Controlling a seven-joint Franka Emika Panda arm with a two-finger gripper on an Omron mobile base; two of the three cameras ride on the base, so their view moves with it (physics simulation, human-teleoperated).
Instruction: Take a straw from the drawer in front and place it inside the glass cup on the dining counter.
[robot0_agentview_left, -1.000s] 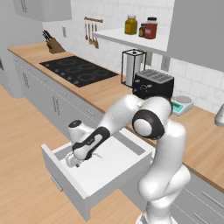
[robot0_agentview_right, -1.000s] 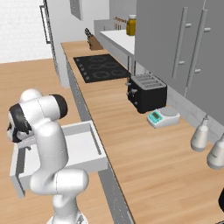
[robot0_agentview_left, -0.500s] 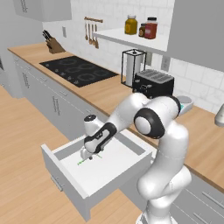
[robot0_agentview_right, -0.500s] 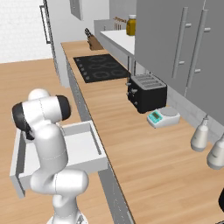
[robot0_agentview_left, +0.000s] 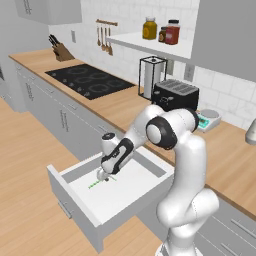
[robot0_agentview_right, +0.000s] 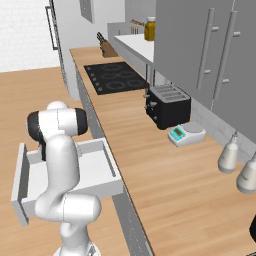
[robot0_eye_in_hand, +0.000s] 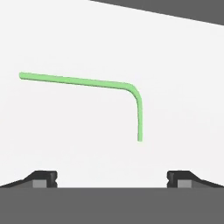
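The drawer (robot0_agentview_left: 75, 197) stands pulled out below the wall counter, its white floor showing. On that floor lies the thin green straw (robot0_agentview_left: 96, 184), flat, with its bent end toward my hand. In the hand view the straw (robot0_eye_in_hand: 87, 82) runs across the middle and bends down at the right, a short way ahead of my fingertips. My gripper (robot0_agentview_left: 102, 175) hovers just above the straw inside the drawer, open, with nothing between its fingers (robot0_eye_in_hand: 43, 177). From the right base view my own arm covers much of the drawer (robot0_agentview_right: 95, 170). The glass cup and dining counter are out of view.
The drawer's side walls (robot0_agentview_left: 150, 157) and front panel (robot0_agentview_left: 70, 210) ring the hand. On the wall counter behind stand a black toaster (robot0_agentview_left: 175, 95), a paper-towel holder (robot0_agentview_left: 151, 76), a small scale (robot0_agentview_right: 185, 134) and a cooktop (robot0_agentview_left: 87, 79). Wood floor lies to the left.
My hand has swung from the drawer's front left edge inward and lowered over the drawer floor, ending just above the straw. The straw and drawer have not moved.
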